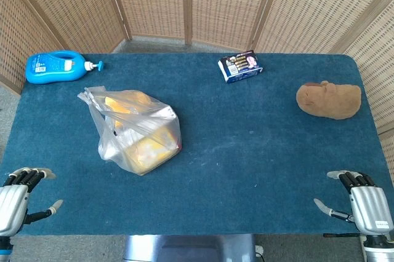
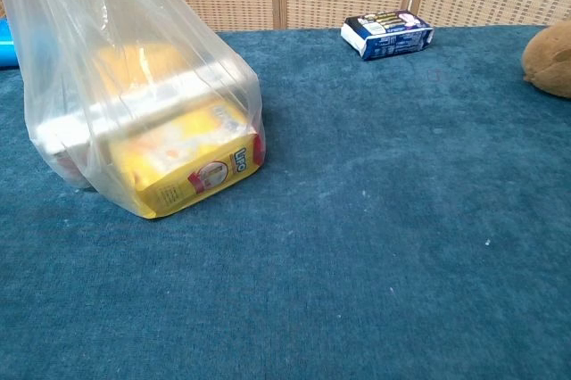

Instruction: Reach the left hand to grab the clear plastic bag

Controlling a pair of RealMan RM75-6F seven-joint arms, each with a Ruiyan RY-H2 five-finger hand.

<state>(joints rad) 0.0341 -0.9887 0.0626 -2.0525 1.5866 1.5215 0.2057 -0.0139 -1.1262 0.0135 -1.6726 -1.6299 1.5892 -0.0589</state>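
The clear plastic bag (image 1: 135, 130) sits left of centre on the blue table, holding yellow packages; its gathered top points toward the far left. In the chest view the clear plastic bag (image 2: 134, 95) fills the upper left. My left hand (image 1: 18, 200) hovers at the near left corner of the table, well short of the bag, fingers apart and holding nothing. At the near right corner my right hand (image 1: 360, 199) is likewise empty with its fingers spread. Neither hand shows in the chest view.
A blue pump bottle (image 1: 58, 66) lies at the far left corner. A small dark blue and white pack sits at the far centre, and a brown plush toy (image 1: 329, 99) lies at the right. Wicker screens (image 1: 197, 3) stand behind the blue table (image 1: 258, 163).
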